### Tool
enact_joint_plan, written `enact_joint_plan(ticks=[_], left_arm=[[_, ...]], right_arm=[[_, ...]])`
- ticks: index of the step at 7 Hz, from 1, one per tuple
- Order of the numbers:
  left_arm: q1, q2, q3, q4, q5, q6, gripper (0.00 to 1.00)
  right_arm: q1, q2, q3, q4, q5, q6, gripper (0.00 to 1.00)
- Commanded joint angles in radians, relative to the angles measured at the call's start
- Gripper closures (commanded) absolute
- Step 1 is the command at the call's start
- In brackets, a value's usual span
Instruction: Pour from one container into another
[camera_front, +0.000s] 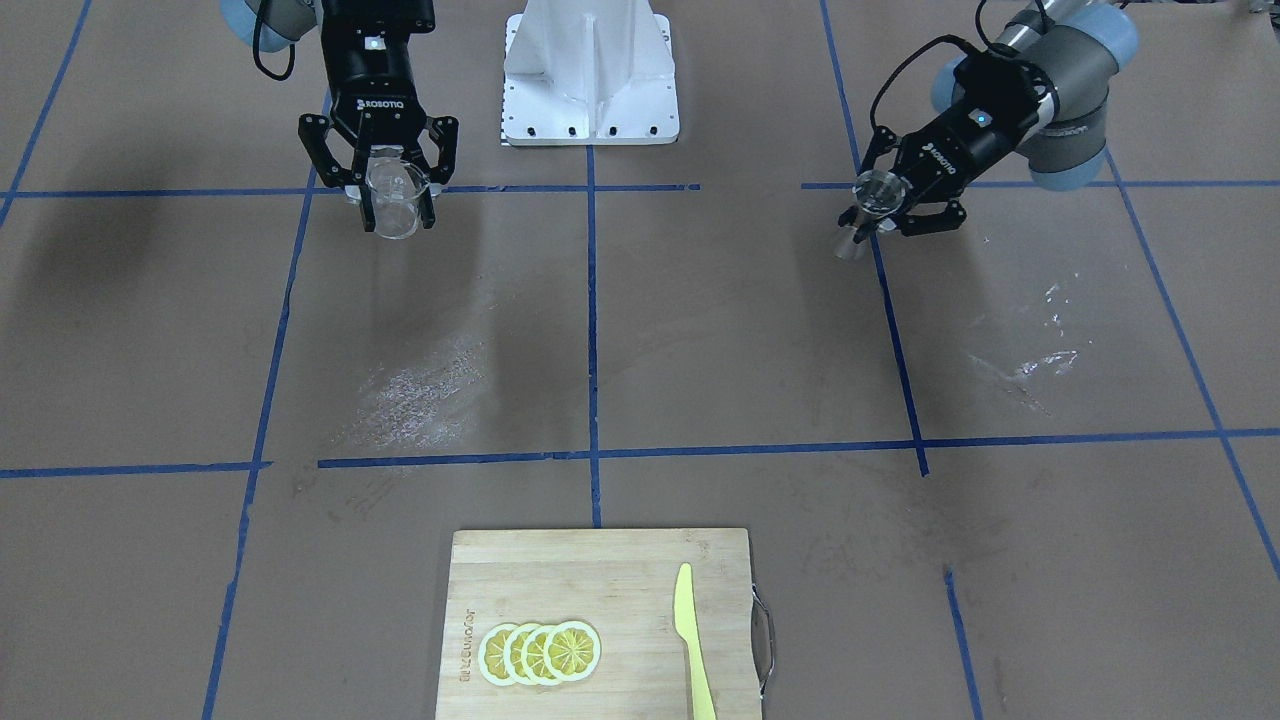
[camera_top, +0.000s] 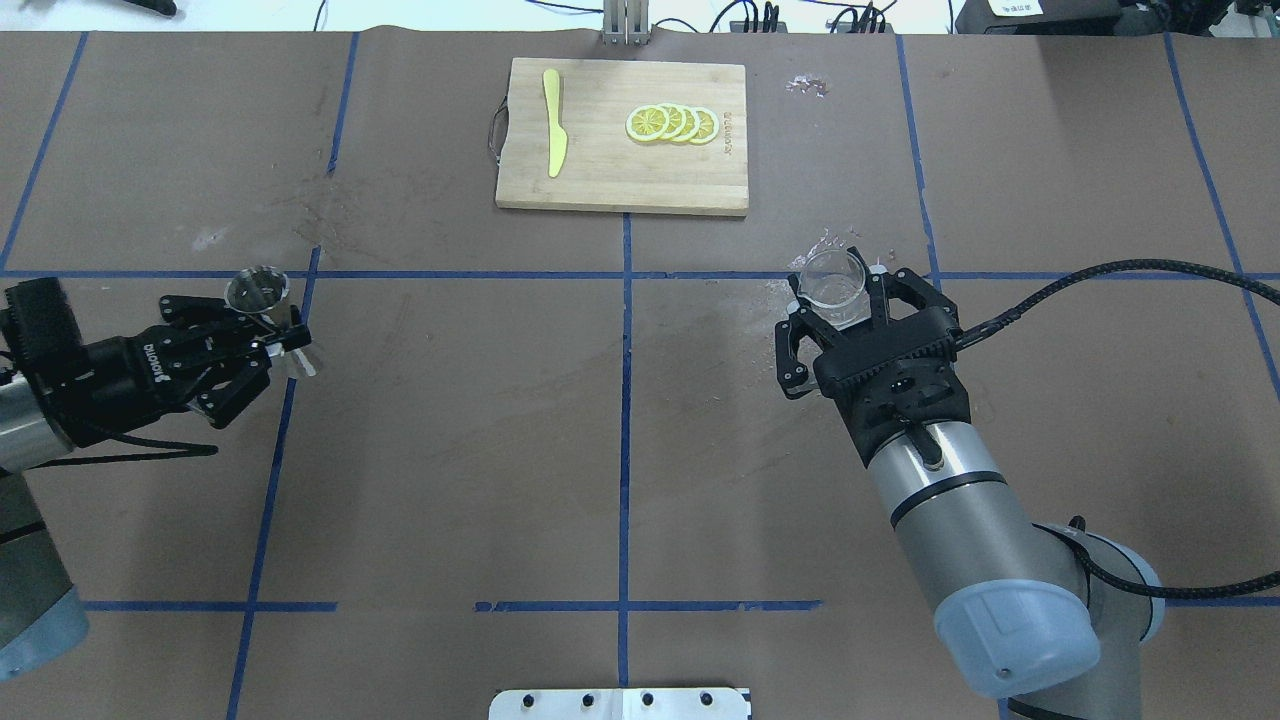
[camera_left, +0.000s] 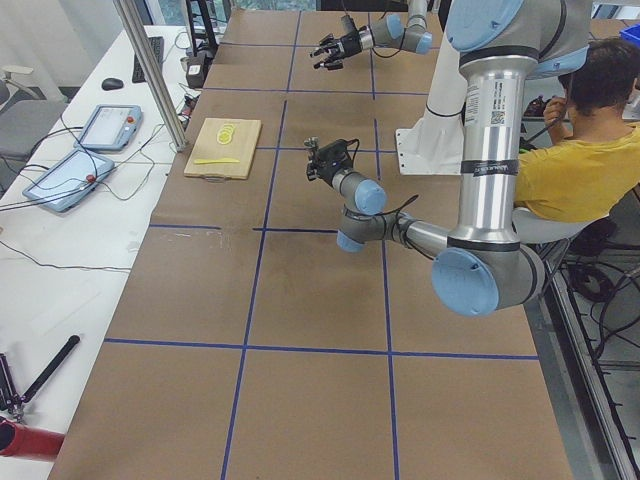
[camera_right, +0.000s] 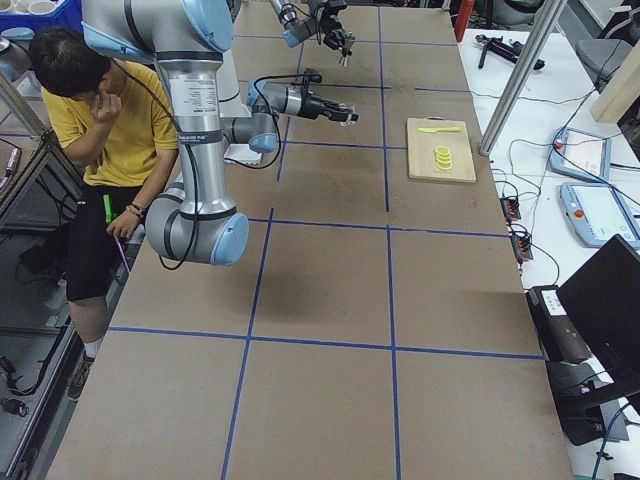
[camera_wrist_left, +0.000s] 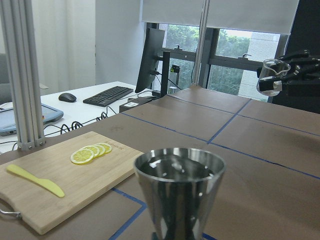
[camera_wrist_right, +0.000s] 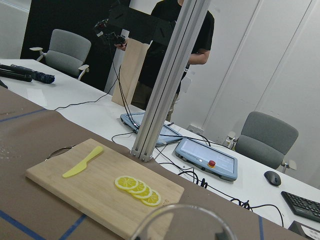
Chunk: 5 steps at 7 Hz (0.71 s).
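**A:** The clear measuring cup (camera_top: 832, 280) is gripped by the right gripper (camera_front: 398, 222). The fingers are closed against its sides, and it is held upright with the flared rim on top.

**B:** And it is carried clear of the table (camera_top: 450, 450). From the left wrist view it is seen hanging in the air above the brown surface. Whether anything is inside cannot be told.

**A:** On the other side, the metal jigger (camera_wrist_left: 180, 190) is pinched at its narrow waist by the left gripper (camera_front: 876, 207). The fingers are shut on it, and the wide mouth is turned upward.

**B:** A shiny inside is shown in the close view, though liquid cannot be told apart from reflection. The foot does not touch the table.

**A:** The two vessels are kept well apart, each on its own arm's side, with a wide stretch of table between them.

**B:** At the far edge, in the middle, a wooden cutting board (camera_top: 620, 185) is laid flat. Four lemon slices (camera_top: 672, 123) are fanned across it in an overlapping row.

**A:** A yellow knife (camera_top: 553, 135) is placed on the same board, near its handle end and apart from the slices.
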Motion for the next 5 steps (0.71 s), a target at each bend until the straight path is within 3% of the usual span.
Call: enact_joint_plan(ticks=[1,3,5], left_arm=[[0.009,0.124,0.001,-0.052,0.180,-0.028,1.00],[0.015,0.218,0.006,-0.129,0.200,-0.062,1.00],[0.123,0.218,0.024,-0.130,0.362,-0.091,1.00]], right_arm=[[0.000,0.000,-0.010,0.000,0.000,0.050,1.00],[0.000,0.000,-0.010,0.000,0.000,0.051,1.00],[-0.002,0.000,-0.010,0.000,0.000,0.051,1.00]])
